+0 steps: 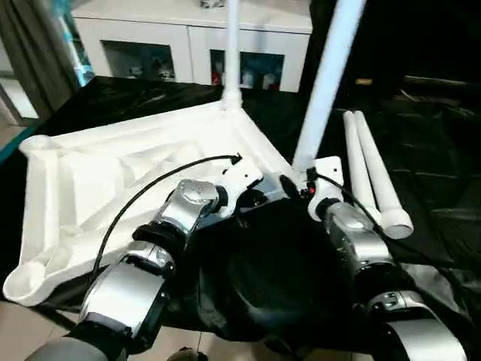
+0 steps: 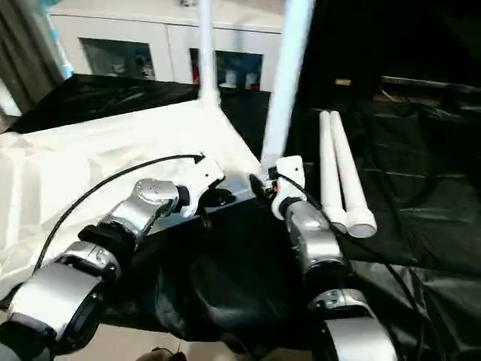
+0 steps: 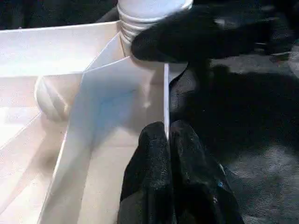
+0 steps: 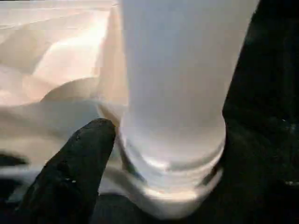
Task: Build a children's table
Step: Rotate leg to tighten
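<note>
The left gripper (image 3: 169, 140), jaws together, pinched the tabletop (image 1: 113, 173) rim. Just beyond, the right gripper (image 1: 301, 183), jaws apart, flanked the upright leg (image 1: 323, 90) seated in the near corner socket; two spare legs (image 1: 372, 177) lay rightward on the counter (image 1: 436, 150).

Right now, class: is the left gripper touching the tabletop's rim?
Touching. The left wrist view shows the left gripper with its fingers closed on the thin raised rim of the tabletop, no gap visible.
</note>
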